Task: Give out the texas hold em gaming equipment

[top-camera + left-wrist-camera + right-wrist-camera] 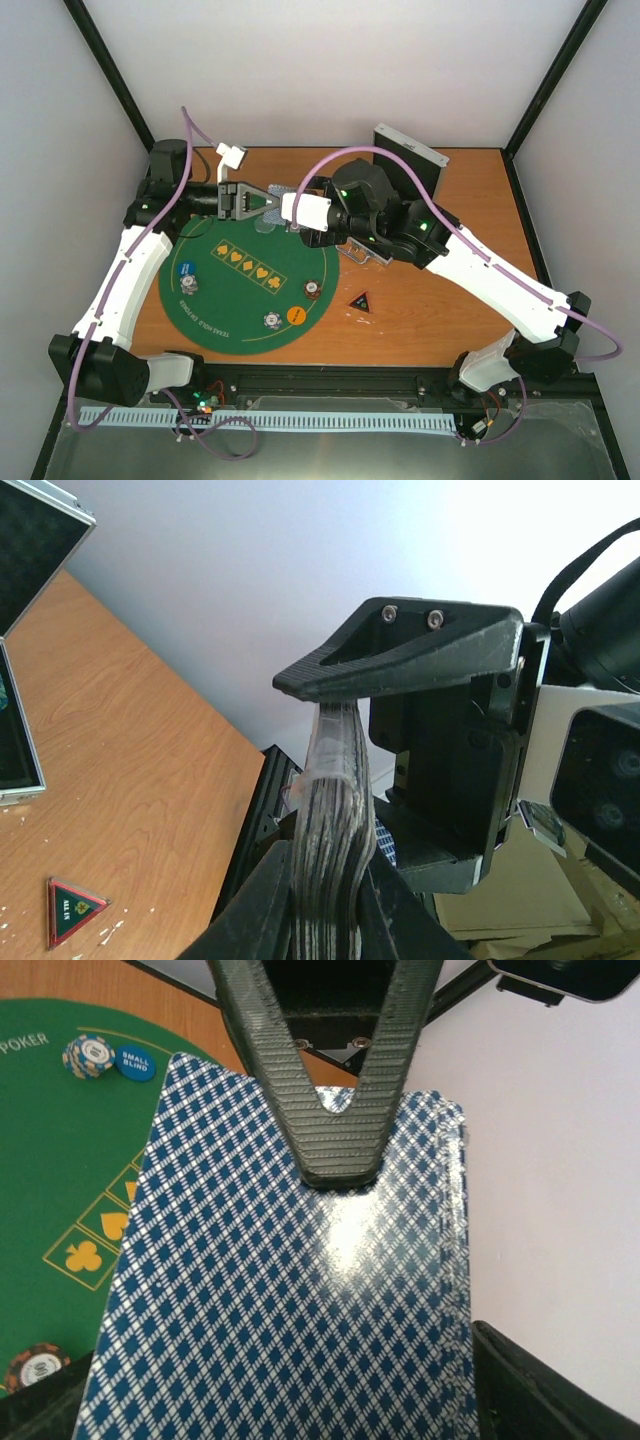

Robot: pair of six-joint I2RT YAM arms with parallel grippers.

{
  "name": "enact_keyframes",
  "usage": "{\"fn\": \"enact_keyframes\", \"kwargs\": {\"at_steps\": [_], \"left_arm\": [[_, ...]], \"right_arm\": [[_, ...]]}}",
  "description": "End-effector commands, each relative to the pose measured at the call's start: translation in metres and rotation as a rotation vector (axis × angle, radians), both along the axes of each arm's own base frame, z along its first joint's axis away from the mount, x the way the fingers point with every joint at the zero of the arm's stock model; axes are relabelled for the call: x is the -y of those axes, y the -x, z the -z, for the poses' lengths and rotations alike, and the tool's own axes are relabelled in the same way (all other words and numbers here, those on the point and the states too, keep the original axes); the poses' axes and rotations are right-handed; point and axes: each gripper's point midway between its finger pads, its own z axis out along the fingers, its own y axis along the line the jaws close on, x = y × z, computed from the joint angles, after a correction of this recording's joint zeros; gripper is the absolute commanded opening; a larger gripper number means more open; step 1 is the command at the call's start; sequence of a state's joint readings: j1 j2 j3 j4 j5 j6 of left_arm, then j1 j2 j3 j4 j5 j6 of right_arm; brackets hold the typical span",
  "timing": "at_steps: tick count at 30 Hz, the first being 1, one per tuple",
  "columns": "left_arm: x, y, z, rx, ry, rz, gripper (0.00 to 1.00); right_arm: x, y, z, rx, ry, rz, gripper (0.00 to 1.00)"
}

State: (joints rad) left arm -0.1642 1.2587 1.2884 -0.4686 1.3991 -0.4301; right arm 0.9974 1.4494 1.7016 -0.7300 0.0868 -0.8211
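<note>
The left claw point(335, 920) is clamped on the deck of playing cards point(290, 1300), held in the air above the far edge of the green mat point(230, 300). The right claw point(285, 1415) straddles the deck, fingers point(530, 1390) apart; a gap shows on one side, the other may be touching. The black triangular marker point(361, 301) lies on the desk point(430, 310) beside the mat

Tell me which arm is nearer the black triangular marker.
Right. The right arm passes close beside the marker; the left arm lies across the green mat from it.
</note>
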Motion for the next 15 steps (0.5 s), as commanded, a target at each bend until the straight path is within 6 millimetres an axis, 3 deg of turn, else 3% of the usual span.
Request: {"fn": "enact_keyframes", "kwargs": {"at_steps": [1, 10, 15], "left_arm": [[0.0002, 0.0077, -0.0107, 0.059, 0.011, 0.012, 0.01], [0.0003, 0.0066, -0.0053, 0.051, 0.009, 0.009, 0.01], [0.0004, 0.0084, -0.0069, 0.051, 0.017, 0.023, 0.01]], "right_arm": [[-0.0005, -0.0031, -0.0027, 0.011, 0.007, 0.020, 0.73], [0.0000, -0.0041, -0.0063, 0.010, -0.016, 0.033, 0.55], [0.0012, -0.0063, 0.0009, 0.003, -0.003, 0.049, 0.53]]}}
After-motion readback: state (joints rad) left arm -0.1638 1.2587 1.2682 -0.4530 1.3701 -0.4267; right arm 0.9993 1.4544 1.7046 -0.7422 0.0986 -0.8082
